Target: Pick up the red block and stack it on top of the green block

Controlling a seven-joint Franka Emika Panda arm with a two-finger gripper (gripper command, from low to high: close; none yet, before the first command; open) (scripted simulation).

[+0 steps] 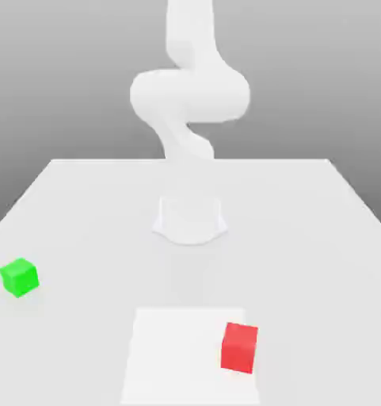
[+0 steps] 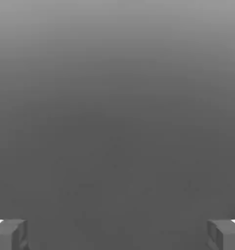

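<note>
Simulated test bench: plain white table (image 1: 82,206), featureless grey backdrop, white arm (image 1: 189,95) mounted at centre.

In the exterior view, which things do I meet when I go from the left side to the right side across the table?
green block → arm base → red block

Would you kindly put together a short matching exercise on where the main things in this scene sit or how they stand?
Things:
1. red block
2. green block
3. gripper
4. arm's base

Places or states:
A. fingers wide apart, nothing between them
B. on the table, toward the exterior view's left
C. at the table's middle
D. on a paler square patch, toward the exterior view's right

Pairs: 1-D, 2-B, 3-A, 4-C
</note>
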